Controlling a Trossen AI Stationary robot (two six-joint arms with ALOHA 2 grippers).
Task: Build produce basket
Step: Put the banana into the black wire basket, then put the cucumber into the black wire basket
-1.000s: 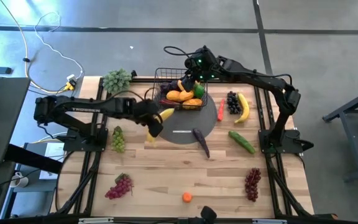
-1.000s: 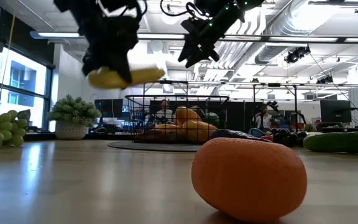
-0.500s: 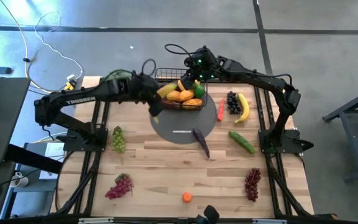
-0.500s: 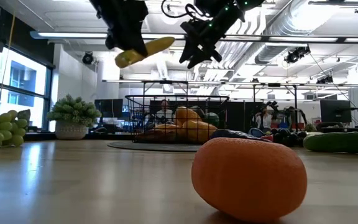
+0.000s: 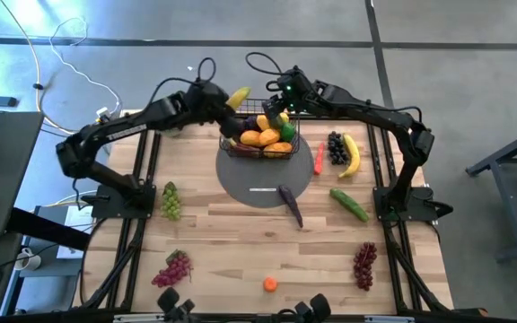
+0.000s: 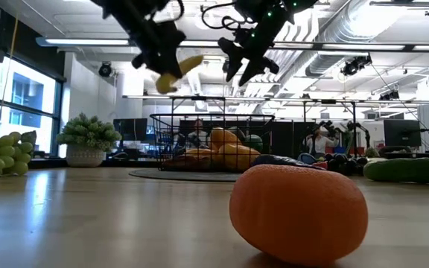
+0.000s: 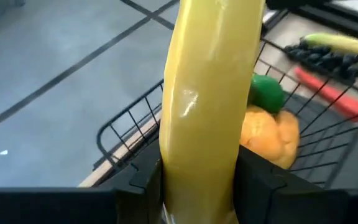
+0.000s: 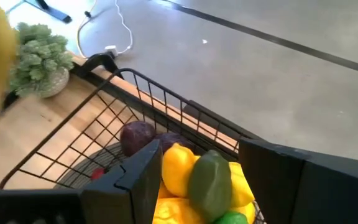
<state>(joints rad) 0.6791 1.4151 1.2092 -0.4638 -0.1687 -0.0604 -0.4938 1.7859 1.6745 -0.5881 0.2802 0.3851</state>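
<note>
The black wire basket (image 5: 260, 136) stands on a round grey mat at the table's far middle. In it lie orange mangoes (image 5: 260, 139), a lemon (image 8: 178, 169), a green fruit (image 8: 211, 182) and a purple one (image 8: 135, 135). My left gripper (image 5: 226, 105) is shut on a yellow banana (image 7: 210, 93), high over the basket's far left corner (image 6: 173, 74). My right gripper (image 5: 281, 108) hangs open over the basket's far side, nothing between its fingers (image 8: 138, 180). My left gripper pinches the banana's two sides (image 7: 191, 168) between its fingers (image 7: 143, 179). It comes slanting down from the table's left. The banana runs across the fingers and juts out to the side of them. It is lifted clear, tilted, above the basket's rim.
Loose produce lies around the mat: an eggplant (image 5: 290, 205), a cucumber (image 5: 349, 204), a chili (image 5: 319, 159), a banana with dark grapes (image 5: 344, 151), green grapes (image 5: 170, 202), red grapes (image 5: 173, 267) (image 5: 363, 265) and an orange fruit (image 5: 269, 284). A leafy bunch (image 8: 39, 59) stands far left.
My left gripper has carried the banana from over the mat's left side up and toward the far edge, to above the basket's far left corner, swinging round with it. My right gripper has rolled at the wrist while staying in place.
</note>
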